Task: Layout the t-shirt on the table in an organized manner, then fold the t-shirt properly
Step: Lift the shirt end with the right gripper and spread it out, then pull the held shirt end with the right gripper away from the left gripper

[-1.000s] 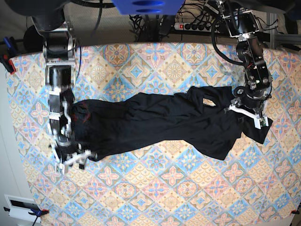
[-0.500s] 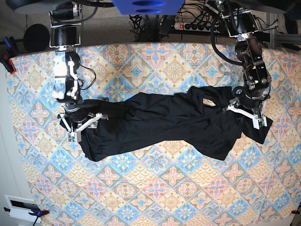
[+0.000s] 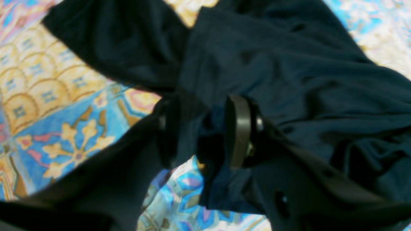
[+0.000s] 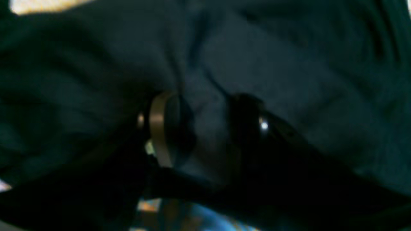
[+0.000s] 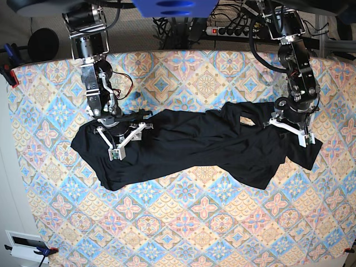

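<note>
The black t-shirt [image 5: 194, 144] lies stretched and creased across the middle of the patterned table [image 5: 194, 222]. My left gripper [image 5: 289, 132] is at the shirt's right end and part open over a bunched fold. In the left wrist view that fold [image 3: 289, 64] runs between the gripper [image 3: 202, 131] fingers, with table [image 3: 64, 128] showing beneath it. My right gripper [image 5: 129, 140] rests over the shirt's left part. In the right wrist view its gripper [image 4: 200, 128] stands open over dark cloth [image 4: 289, 64] that fills the frame.
A power strip [image 5: 233, 30] and cables lie behind the table's far edge. A round black object [image 5: 41, 44] sits off the table at the back left. Clamps [image 5: 8, 72] grip the left edge. A white device [image 5: 25, 245] is at the lower left.
The right arm has swung from the shirt's lower left corner up and to the right, onto the shirt's left part. The shirt's left end now shows a spread corner. The left arm has barely moved.
</note>
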`<state>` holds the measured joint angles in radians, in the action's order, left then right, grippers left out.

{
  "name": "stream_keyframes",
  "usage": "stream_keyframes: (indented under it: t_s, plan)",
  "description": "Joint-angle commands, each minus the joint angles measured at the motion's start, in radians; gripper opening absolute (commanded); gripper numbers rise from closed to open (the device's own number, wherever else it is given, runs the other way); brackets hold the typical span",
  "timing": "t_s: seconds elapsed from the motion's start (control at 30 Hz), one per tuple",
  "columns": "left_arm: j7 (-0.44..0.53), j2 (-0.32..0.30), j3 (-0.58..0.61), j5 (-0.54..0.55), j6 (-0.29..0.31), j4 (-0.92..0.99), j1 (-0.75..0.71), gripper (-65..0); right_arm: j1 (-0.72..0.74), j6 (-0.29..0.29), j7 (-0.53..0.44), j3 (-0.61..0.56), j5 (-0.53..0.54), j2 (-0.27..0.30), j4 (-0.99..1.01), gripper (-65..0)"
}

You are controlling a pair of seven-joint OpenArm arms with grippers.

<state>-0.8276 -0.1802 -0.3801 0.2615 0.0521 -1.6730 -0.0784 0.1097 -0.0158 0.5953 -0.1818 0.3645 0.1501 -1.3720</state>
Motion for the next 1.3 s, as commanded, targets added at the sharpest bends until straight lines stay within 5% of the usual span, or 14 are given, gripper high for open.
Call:
stream_keyframes:
  t_s: [0.0, 0.17, 0.3, 0.6, 0.9, 1.27]
  plan:
    - [0.024, -0.009, -0.001, 0.005, 0.004, -0.016, 0.013, -41.8, 0.055, -0.003, -0.015, 0.003, 0.006, -0.01, -0.008, -36.6]
    - [0.024, -0.009, -0.001, 0.005, 0.004, -0.016, 0.013, -41.8, 0.111, -0.003, -0.011, 0.001, 0.008, -0.017, 0.033, -39.4]
    - [0.024, -0.009, -0.001, 0.005, 0.004, -0.016, 0.013, -41.8, 0.109, -0.003, -0.011, 0.005, 0.008, -0.017, 0.029, -65.0]
    - [0.024, -0.009, -0.001, 0.005, 0.004, -0.016, 0.018, -41.8, 0.101, -0.002, -0.01, 0.003, 0.006, -0.016, -0.177, -65.0]
    - [0.024, -0.009, -0.001, 0.005, 0.004, -0.016, 0.021, -41.8, -0.129, 0.0, 0.139, 0.1, 0.006, -0.011, -0.557, -65.0]
    - [0.024, -0.009, 0.0, 0.005, 0.004, -0.016, 0.021, -41.8, -0.465, -0.003, 0.142, 0.167, 0.005, 0.019, -0.628, -65.0]
